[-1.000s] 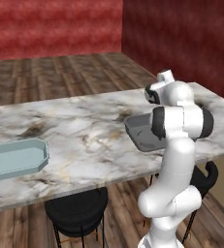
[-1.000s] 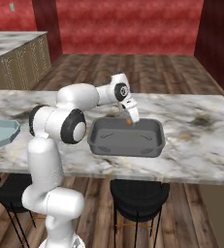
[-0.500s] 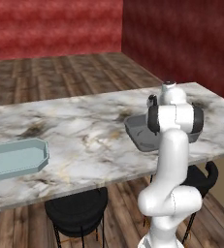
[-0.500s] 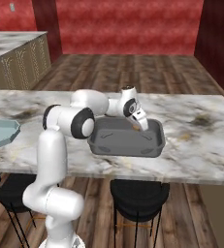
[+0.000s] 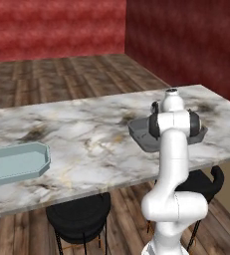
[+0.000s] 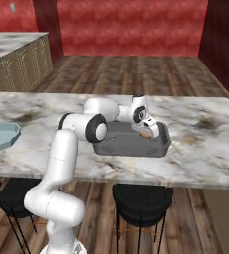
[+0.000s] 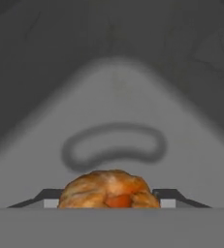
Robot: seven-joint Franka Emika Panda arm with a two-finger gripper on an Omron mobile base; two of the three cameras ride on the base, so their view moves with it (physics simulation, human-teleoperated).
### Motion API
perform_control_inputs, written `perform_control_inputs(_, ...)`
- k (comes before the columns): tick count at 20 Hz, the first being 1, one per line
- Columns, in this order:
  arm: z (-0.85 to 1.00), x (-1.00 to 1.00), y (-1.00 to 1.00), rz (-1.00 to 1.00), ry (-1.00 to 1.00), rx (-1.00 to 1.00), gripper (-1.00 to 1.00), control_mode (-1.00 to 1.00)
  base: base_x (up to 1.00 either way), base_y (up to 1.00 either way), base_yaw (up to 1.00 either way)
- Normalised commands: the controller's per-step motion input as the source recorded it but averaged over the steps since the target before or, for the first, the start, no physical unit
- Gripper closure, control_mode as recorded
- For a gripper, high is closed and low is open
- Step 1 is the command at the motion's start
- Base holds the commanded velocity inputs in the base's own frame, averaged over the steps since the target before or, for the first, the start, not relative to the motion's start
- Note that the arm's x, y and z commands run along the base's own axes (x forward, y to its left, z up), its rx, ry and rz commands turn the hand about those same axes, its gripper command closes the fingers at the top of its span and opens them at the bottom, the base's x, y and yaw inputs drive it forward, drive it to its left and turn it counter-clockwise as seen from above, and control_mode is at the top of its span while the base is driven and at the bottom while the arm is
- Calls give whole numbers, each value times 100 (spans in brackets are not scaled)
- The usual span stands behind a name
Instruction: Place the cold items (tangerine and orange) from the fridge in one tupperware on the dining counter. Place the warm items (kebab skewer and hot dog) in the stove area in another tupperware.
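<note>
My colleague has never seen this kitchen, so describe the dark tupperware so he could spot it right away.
Find the long marble counter in front of the red walls. The dark tupperware sits near its front edge, above a black stool, with the gripper lowered into it holding a lumpy, golden-brown food item. The other tupperware, farther along, is pale blue-grey.

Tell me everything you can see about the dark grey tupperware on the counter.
The dark grey tupperware is a shallow, open container with sloped walls, a flared rim and no lid; it looks like matte plastic. It sits flat on the marble counter, near the front edge, above a black stool. The gripper reaches inside it, holding a lumpy, golden-brown food item just above its floor.
</note>
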Motion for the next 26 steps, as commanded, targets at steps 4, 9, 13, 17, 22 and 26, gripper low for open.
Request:
perform_control_inputs(4, -22, 18, -17, 6, 9, 5, -100, -100, 0, 0, 0)
perform_control_inputs(9, 19, -75, -12, 5, -15, 17, -100, -100, 0, 0, 0)
perform_control_inputs(13, 16, -79, 17, 2, -39, 11, -100, -100, 0, 0, 0)
perform_control_inputs(17, 0, -55, 55, -2, -47, 6, -100, -100, 0, 0, 0)
perform_control_inputs(22, 18, -89, 86, -1, -52, 2, -100, -100, 0, 0, 0)
perform_control_inputs(26, 100, -100, 95, 3, -41, 1, -100, -100, 0, 0, 0)
